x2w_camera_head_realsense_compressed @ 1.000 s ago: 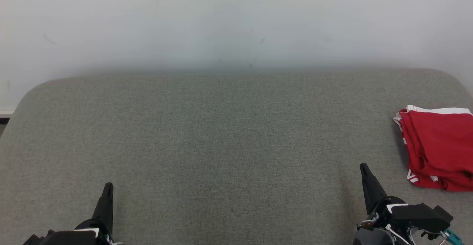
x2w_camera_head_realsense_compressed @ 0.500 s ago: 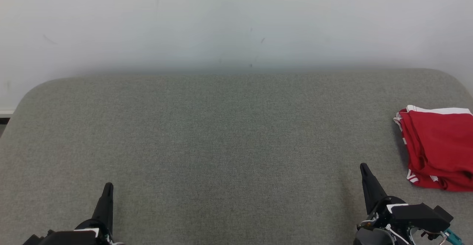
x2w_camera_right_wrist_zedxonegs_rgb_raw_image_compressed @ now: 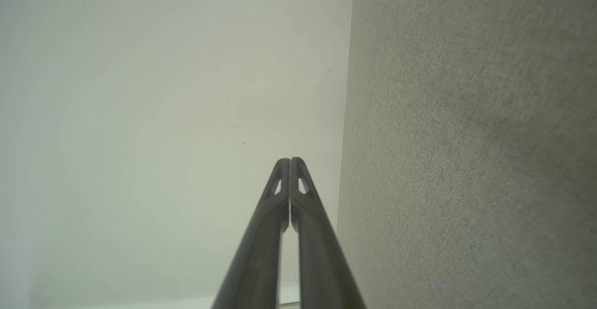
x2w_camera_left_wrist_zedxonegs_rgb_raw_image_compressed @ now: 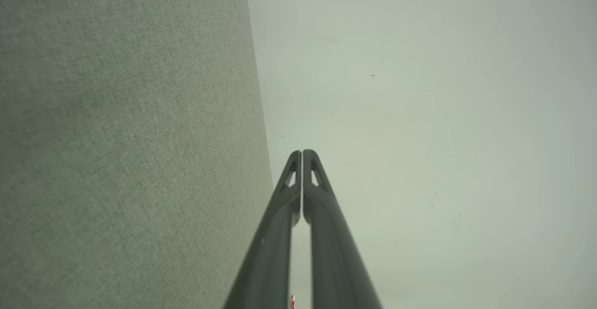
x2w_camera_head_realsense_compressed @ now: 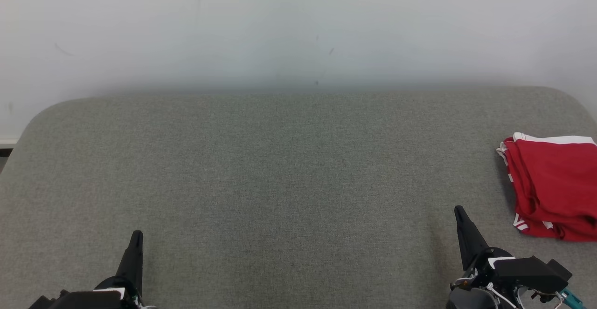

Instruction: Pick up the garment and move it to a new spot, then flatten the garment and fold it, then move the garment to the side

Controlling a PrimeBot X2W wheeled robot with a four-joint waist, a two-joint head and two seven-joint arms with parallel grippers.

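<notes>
A red garment point(x2w_camera_head_realsense_compressed: 552, 185) with white trim lies folded at the right edge of the grey padded surface point(x2w_camera_head_realsense_compressed: 289, 178), partly cut off by the frame. My right gripper point(x2w_camera_head_realsense_compressed: 461, 216) is held above the surface at the lower right, a short way left of and nearer than the garment, not touching it. My left gripper point(x2w_camera_head_realsense_compressed: 136, 236) sits at the lower left, far from the garment. In the wrist views both the left gripper point(x2w_camera_left_wrist_zedxonegs_rgb_raw_image_compressed: 302, 153) and the right gripper point(x2w_camera_right_wrist_zedxonegs_rgb_raw_image_compressed: 289, 161) are shut, tips pressed together with nothing between them.
A pale wall point(x2w_camera_head_realsense_compressed: 298, 24) rises behind the surface's rounded far edge. The grey surface spreads wide between and beyond the two grippers. A strip of floor edge point(x2w_camera_head_realsense_compressed: 5, 143) shows at far left.
</notes>
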